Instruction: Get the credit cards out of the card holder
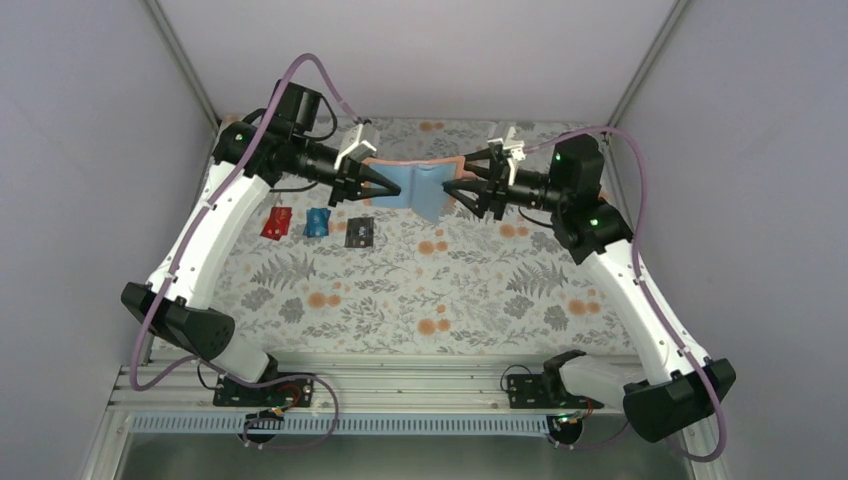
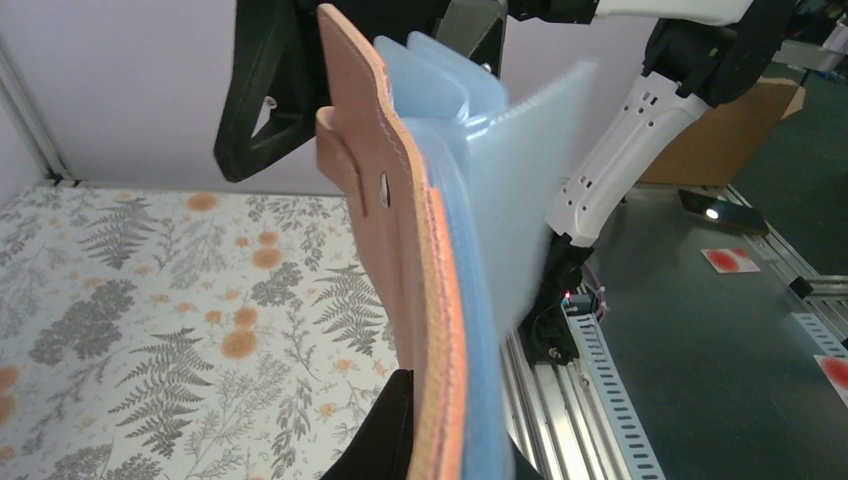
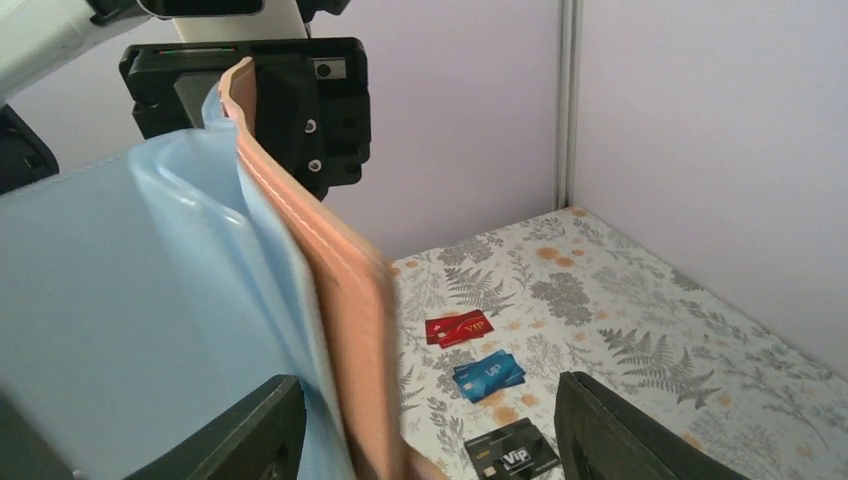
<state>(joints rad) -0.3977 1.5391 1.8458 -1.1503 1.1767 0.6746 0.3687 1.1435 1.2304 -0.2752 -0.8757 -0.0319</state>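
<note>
Tan leather, pale blue lining, up in the air! The left tool point(image 1: 380, 187) is pressed together on one end of the card holder point(image 1: 415, 185), which hangs open above the far edge of the counter point(image 1: 400, 290). The right tool point(image 1: 452, 189) is at the other end, fingers spread with the holder between them; I can't tell if either touches it. On the counter near the far left corner, a row: two overlapping red cards point(image 1: 277, 222), two overlapping blue cards point(image 1: 317, 222), a black card point(image 1: 359, 233).
</note>
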